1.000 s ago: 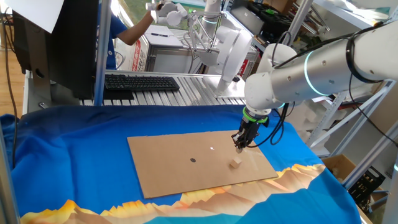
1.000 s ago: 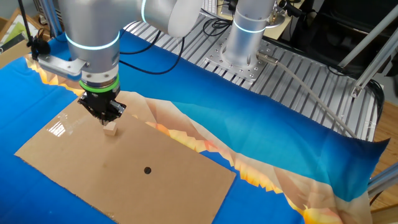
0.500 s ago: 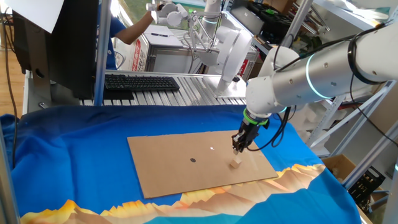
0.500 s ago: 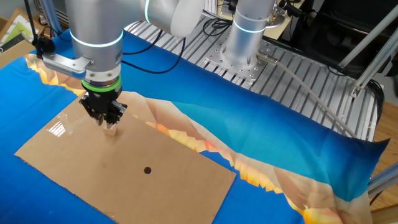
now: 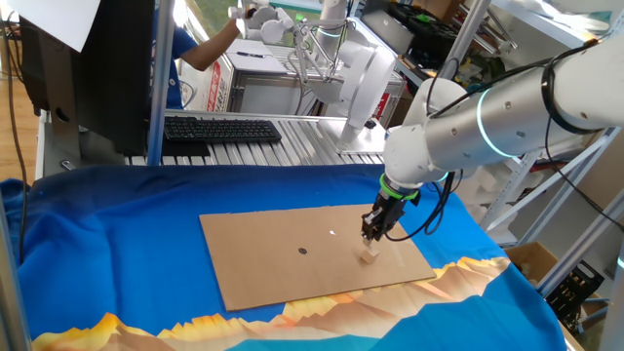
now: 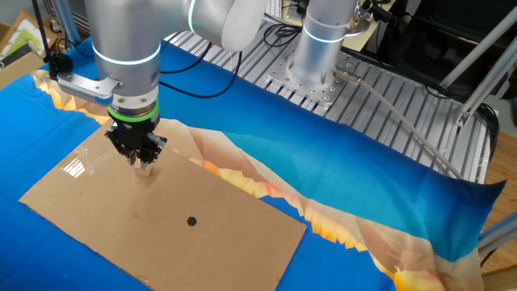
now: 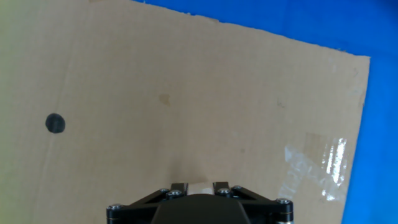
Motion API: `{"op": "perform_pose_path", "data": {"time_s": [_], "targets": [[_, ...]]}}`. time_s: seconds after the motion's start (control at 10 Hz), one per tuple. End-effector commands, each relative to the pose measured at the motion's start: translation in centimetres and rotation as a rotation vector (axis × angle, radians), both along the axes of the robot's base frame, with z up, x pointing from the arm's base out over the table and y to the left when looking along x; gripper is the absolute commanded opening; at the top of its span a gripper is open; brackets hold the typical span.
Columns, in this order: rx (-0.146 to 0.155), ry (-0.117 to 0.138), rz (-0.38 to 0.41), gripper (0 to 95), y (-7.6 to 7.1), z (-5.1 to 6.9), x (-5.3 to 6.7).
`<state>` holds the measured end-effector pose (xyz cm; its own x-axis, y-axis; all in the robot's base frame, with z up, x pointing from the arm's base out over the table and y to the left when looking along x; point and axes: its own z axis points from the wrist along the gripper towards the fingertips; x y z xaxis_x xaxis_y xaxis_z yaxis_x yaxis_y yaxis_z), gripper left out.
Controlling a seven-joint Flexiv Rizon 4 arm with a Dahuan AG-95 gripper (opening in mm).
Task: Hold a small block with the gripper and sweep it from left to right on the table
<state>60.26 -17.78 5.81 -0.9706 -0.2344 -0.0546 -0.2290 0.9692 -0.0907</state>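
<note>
My gripper (image 5: 371,237) points straight down over a flat brown cardboard sheet (image 5: 283,258) that lies on the table (image 5: 117,234), which is draped in bright blue cloth with an orange-yellow mountain pattern along one edge. The small block (image 5: 369,255), a tiny pale beige wooden cube, sits on the cardboard near the sheet's right end in one fixed view, directly under my fingertips. In the other fixed view the gripper (image 6: 142,159) hangs low over the small block (image 6: 145,169), so low that the black fingers cover its top and only its lower part shows. From these angles I cannot tell whether the fingers are pressed against the cube's sides or stand a little apart from it.

In the hand view, the gripper (image 7: 199,188) fills the bottom edge of the picture, and a sliver of the small block (image 7: 200,184) shows pale between the two finger ends. The cardboard sheet (image 7: 205,93) spreads ahead, with a small dark round dot (image 7: 55,123) well off to the left and a glossy strip of clear tape (image 7: 323,162) near its right border. Blue cloth of the table (image 7: 382,112) shows beyond that border.

Above the gripper, a green ring (image 5: 398,184) circles my wrist, beneath the bulky white arm (image 5: 487,122). Behind the table, a black keyboard (image 5: 222,129) rests on a grey metal-slatted bench (image 5: 292,146).
</note>
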Motion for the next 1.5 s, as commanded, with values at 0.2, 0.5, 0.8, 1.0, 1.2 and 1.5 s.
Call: {"op": "perform_pose_path", "data": {"time_s": [0.2, 0.5, 0.8, 1.0, 1.2, 1.5], "targets": [[0.002, 0.001, 0.008, 38.0, 0.0, 0.0, 0.0], [0.009, 0.000, 0.011, 38.0, 0.3, -0.3, -0.1], [0.012, -0.005, 0.011, 38.0, 0.5, -0.6, 0.0], [0.011, -0.005, 0.011, 38.0, 0.6, -0.8, 0.1], [0.011, -0.004, 0.011, 38.0, 0.5, -1.0, 0.2], [0.011, -0.002, 0.011, 38.0, 0.2, -1.4, 0.3]]}}
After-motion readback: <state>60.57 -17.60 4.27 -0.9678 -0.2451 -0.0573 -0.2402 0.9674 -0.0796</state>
